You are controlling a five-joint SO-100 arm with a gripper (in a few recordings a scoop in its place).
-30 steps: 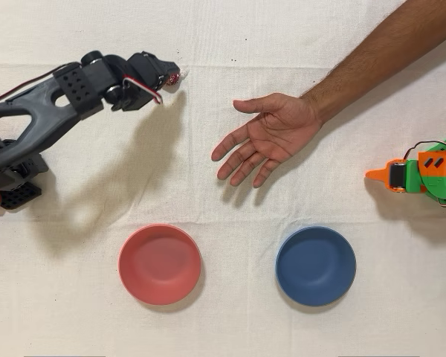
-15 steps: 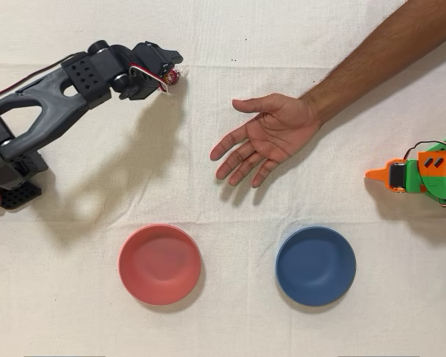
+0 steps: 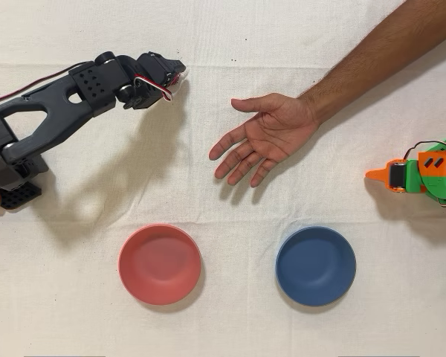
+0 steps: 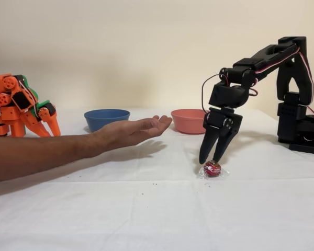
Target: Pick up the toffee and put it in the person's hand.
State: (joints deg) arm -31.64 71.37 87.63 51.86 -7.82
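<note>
Fixed view: we see tool [image 4: 213, 159] pointing down, open just above toffee [image 4: 212, 168] resting on tabletop [image 4: 146, 209]; person's hand [image 4: 133, 130] open, left, well apart.

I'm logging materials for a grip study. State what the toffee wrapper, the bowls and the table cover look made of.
Toffee: glossy dark red foil or film, clear crinkled ends, likely cellophane. Red bowl and blue bowl: matte, smooth, evenly coloured, probably plastic. Cover: off-white woven cloth, going by its fine texture and creases.
</note>
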